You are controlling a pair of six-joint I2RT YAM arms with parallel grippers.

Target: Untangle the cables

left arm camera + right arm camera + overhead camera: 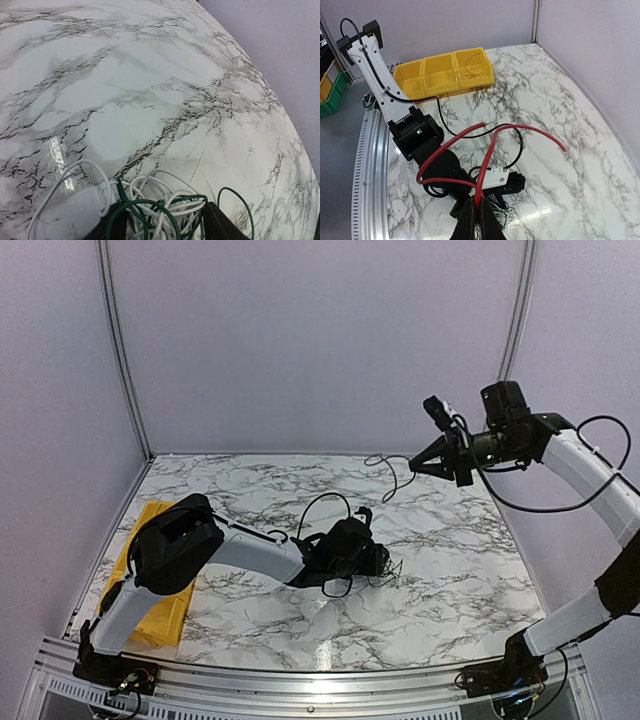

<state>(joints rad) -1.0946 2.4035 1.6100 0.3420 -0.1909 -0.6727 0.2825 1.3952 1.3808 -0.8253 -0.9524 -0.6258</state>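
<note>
We hold the right gripper (479, 222) clamped on one red cable (520, 129), high toward the table's (450, 570) far right corner, likely to draw that strand clear. The other cables (160, 200) lie tangled mid-table, where the left gripper (165, 227) straddles them with its jaws partly apart, probably to anchor them.

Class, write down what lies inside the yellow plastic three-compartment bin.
A thin dark wire lies in the yellow bin's rightmost compartment in the right wrist view. The other two show only yellow floor; near walls hide some.
</note>
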